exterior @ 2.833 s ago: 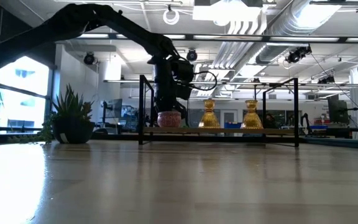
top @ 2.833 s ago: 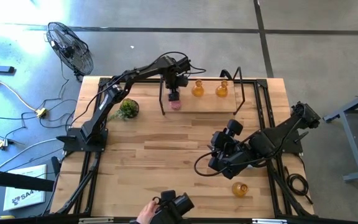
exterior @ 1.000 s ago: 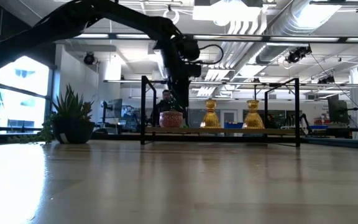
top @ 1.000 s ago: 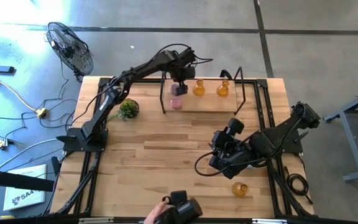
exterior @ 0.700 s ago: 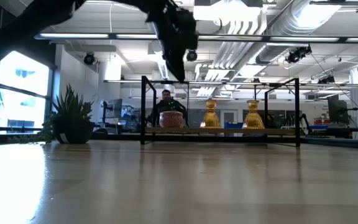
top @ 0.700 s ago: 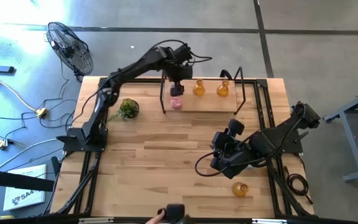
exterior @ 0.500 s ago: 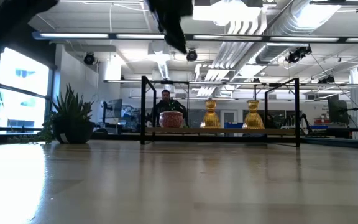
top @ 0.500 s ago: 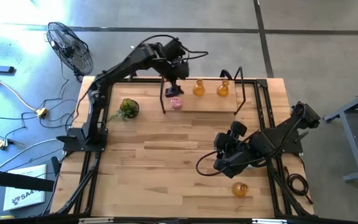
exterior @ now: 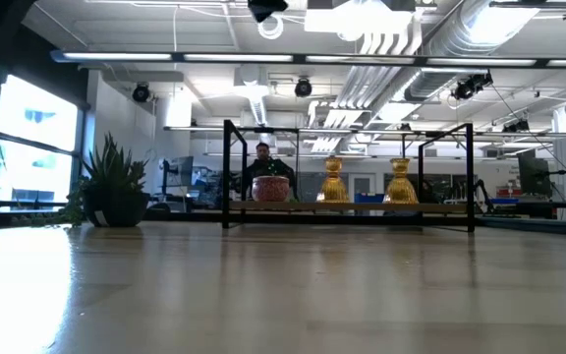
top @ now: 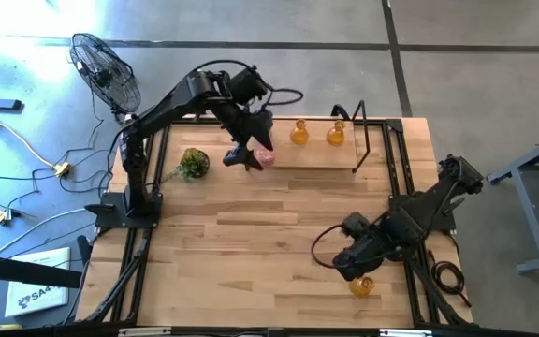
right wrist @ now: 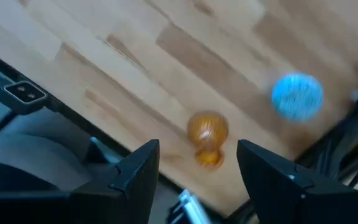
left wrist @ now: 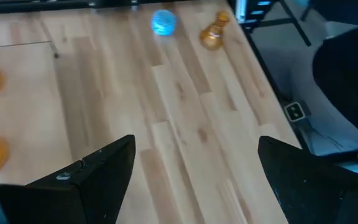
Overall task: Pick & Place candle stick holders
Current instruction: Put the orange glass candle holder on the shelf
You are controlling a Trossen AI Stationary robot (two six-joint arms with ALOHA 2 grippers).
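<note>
Only our two wrist views showed the light blue squat glass holder (right wrist: 298,96) beyond our open right gripper (right wrist: 197,167), near the amber bulbous glass holder (right wrist: 207,135); our left gripper (left wrist: 191,168) was open too.

Bare table (top: 251,234) lies between the arms; the black rack (top: 363,140) fences the far edge's holders.

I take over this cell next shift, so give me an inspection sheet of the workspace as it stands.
Surface: wooden table, black-framed rack at its far edge.
Job's things: pink holder and two amber holders on the rack; third amber holder near the front right; blue holder close by.
Clutter: green plant ball.
Grippers: left gripper raised by the pink holder, open, empty; right gripper open over the third amber holder.
Cables: loose cords on the floor.
Surroundings: fan; a person behind the rack.
</note>
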